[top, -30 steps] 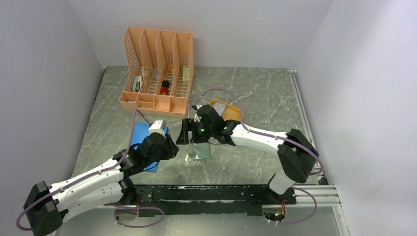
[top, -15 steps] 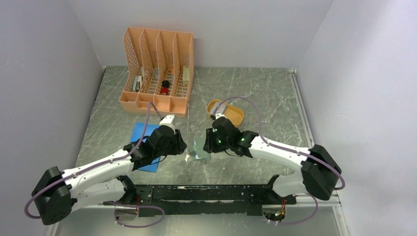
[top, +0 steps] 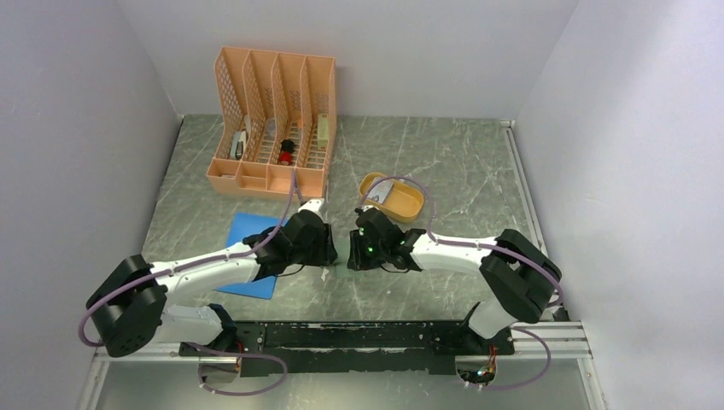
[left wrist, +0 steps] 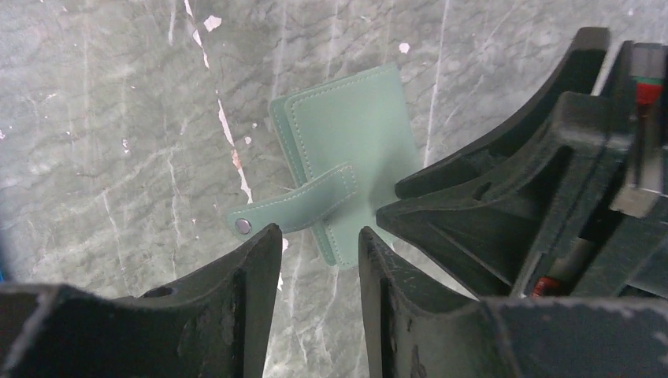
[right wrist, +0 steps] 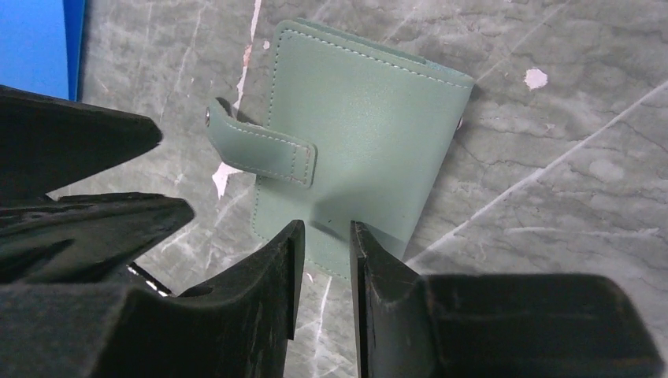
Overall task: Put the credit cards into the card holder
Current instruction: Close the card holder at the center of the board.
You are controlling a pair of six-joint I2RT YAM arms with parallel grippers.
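Your card holder [left wrist: 346, 157] lies flat and folded on the marble table [top: 452, 162], right between the two arms, which meet head to head over it. Its strap [left wrist: 303, 203] hangs unfastened, the metal snap [left wrist: 243, 227] showing at its free end, so the wallet is probably ready to be opened.

Your left gripper [left wrist: 317, 232] hovers with its jaws partly apart and nothing between them. The strap's tip sits just beyond its left finger, which looks like a line-up for taking the strap or the cover's edge.

Your right gripper [right wrist: 324, 227] has its jaws drawn close with only a narrow slot between. That slot stands over the near edge of the cover, and you can see wallet and table through it, so it holds nothing. Whether its tips press on the leather, you cannot tell. I judge it is there to pin the wallet down while the other side lifts.

The credit cards [top: 386, 190] appear as a pale shape in the mustard tray [top: 411, 205], well behind the right arm, and none is in the wallet yet
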